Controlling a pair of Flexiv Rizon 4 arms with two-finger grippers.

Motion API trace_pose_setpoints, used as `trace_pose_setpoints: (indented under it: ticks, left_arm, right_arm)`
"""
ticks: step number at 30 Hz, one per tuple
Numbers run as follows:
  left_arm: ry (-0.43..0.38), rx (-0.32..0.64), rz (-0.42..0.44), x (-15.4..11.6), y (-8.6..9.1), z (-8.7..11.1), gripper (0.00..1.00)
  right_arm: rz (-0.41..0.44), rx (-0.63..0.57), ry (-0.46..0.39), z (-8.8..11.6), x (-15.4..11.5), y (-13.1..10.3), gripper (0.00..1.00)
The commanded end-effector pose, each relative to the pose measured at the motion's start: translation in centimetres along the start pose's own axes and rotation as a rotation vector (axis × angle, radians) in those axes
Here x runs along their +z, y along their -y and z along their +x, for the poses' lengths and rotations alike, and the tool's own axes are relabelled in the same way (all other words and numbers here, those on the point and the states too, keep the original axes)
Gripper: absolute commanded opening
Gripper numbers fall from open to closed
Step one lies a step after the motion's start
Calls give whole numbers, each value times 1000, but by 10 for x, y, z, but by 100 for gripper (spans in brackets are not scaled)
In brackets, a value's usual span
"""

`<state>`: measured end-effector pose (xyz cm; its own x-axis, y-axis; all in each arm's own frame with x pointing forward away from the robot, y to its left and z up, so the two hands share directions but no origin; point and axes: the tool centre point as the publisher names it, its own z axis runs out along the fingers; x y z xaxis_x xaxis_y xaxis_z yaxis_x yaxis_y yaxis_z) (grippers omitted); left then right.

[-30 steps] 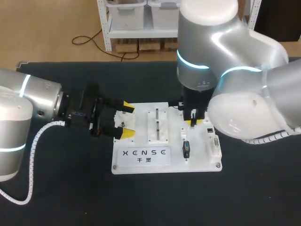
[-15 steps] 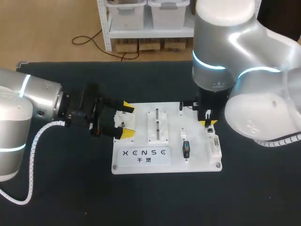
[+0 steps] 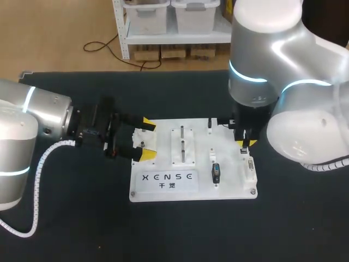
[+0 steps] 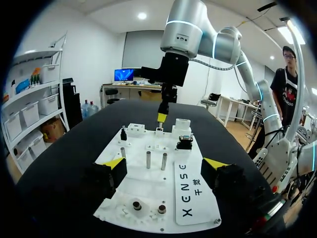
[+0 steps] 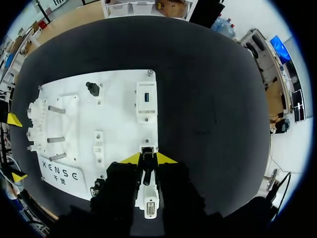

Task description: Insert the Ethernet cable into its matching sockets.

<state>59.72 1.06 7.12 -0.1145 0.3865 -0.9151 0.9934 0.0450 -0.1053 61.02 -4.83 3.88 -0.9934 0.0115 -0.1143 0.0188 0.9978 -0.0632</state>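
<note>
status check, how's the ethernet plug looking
Left gripper open, straddling board edge. Right gripper shut on Ethernet plug, at the edge socket. Nothing between them.

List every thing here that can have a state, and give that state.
board: lying flat on the table
right gripper: shut on the Ethernet plug
Ethernet plug: held at the edge socket; seating cannot be told
left gripper: at the board's left end; open

I see the black table (image 3: 65, 229) bearing one white board (image 3: 163, 188), lying flat, its left end between my left gripper (image 3: 147, 139) fingers, its right edge under my right gripper (image 3: 244, 143).
</note>
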Motion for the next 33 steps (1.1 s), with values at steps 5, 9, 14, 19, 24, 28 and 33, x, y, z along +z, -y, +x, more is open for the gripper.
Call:
trace_pose_setpoints:
  ticks: [5,9,14,19,24,28,33]
  left_arm:
    - [5,3,-1,0,0,1,100]
    - [5,3,-1,0,0,1,100]
    - [5,3,-1,0,0,1,100]
    - [5,3,-1,0,0,1,100]
    - [5,3,-1,0,0,1,100]
    - [5,3,-1,0,0,1,100]
    - [5,3,-1,0,0,1,100]
  right_arm:
    - [-3,-7,-6,0,4,-1,0]
    - [-4,-12,-8,0,6,0,0]
    - [-3,-16,-9,-1,7,0,0]
    - [-3,-20,-7,-2,8,1,0]
    - [-5,-26,-5,-5,9,2,0]
    - [-8,-28,-9,-5,12,1,0]
    - [-15,-30,-13,-6,13,-2,0]
